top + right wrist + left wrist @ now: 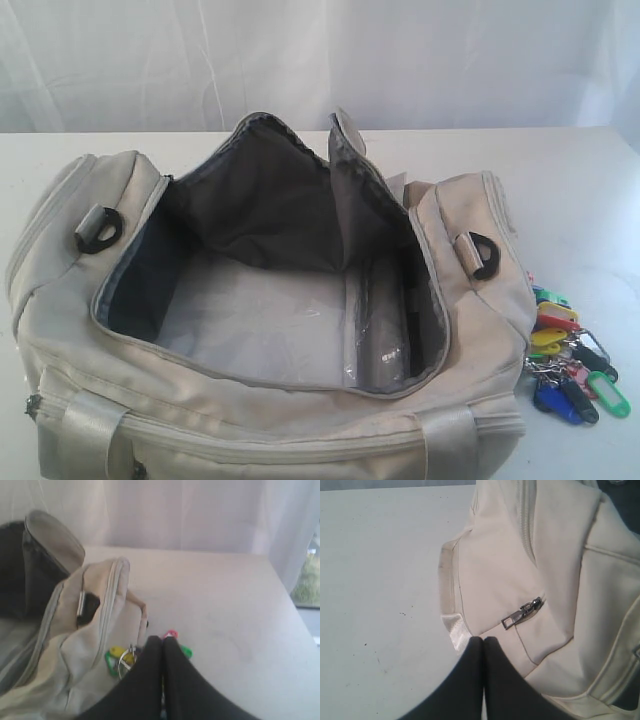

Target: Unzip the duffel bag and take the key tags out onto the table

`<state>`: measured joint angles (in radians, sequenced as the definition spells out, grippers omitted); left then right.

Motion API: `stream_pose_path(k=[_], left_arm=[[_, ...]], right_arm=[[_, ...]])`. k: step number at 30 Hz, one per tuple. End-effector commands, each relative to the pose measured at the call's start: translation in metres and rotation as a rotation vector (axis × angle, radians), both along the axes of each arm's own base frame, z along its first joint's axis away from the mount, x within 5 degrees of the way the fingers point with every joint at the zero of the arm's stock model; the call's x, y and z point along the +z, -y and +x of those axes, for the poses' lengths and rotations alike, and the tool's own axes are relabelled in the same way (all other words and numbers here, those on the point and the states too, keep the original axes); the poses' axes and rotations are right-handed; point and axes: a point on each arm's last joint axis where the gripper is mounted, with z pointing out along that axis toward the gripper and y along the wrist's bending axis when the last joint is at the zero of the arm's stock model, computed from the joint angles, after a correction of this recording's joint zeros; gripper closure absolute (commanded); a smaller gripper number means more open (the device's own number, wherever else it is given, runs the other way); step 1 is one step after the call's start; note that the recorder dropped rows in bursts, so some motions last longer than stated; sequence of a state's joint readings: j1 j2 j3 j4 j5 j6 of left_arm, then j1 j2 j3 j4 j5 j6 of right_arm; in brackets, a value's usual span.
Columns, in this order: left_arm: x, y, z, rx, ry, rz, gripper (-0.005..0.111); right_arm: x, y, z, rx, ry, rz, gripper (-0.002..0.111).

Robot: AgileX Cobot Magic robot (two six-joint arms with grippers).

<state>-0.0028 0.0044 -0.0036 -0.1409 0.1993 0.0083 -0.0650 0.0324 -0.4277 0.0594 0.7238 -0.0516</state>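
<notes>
The cream duffel bag [250, 420] lies unzipped on the white table [580, 200], its dark grey lining showing and its flap standing up. The key tags [570, 355], red, yellow, green, blue and black, lie in a bunch on the table against the bag's right end. Neither gripper appears in the exterior view. My left gripper [483, 639] is nearly shut, holding the duffel bag's [510, 555] end, close to a grey zipper pull [522, 614]. My right gripper [162, 638] is shut and empty, well above and in front of the key tags [120, 657] beside the duffel bag [60, 650].
Black D-rings [98, 230] [484, 256] sit on both bag ends. A clear plastic sheet [375, 320] lines the bag's floor. A white curtain [320, 60] hangs behind the table. The table's edge and a window [307, 575] lie to one side in the right wrist view.
</notes>
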Motion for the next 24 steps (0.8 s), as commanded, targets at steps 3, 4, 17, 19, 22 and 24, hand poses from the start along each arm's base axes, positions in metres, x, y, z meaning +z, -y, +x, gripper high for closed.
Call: stream_pose_path(k=[3,4,17,19,22,24], left_arm=[[-0.001,0.000,0.000,0.005,0.005,-0.014,0.107],[-0.001,0.000,0.000,0.005,0.005,-0.014,0.107],[-0.001,0.000,0.000,0.005,0.005,-0.014,0.107],[-0.001,0.000,0.000,0.005,0.005,-0.014,0.107],[-0.001,0.000,0.000,0.005,0.005,-0.014,0.107],[-0.001,0.000,0.000,0.012,0.005,-0.014,0.107]], right_arm=[[-0.023,0.003,0.016,-0.024,0.153,-0.006,0.108],[-0.030,0.003,0.019,-0.025,0.148,-0.005,0.108],[-0.095,0.005,0.036,-0.034,0.068,0.005,0.108],[-0.096,0.005,0.036,-0.034,0.064,0.005,0.108],[-0.096,0.005,0.036,-0.034,0.064,0.005,0.108],[-0.096,0.005,0.036,-0.034,0.064,0.005,0.108]])
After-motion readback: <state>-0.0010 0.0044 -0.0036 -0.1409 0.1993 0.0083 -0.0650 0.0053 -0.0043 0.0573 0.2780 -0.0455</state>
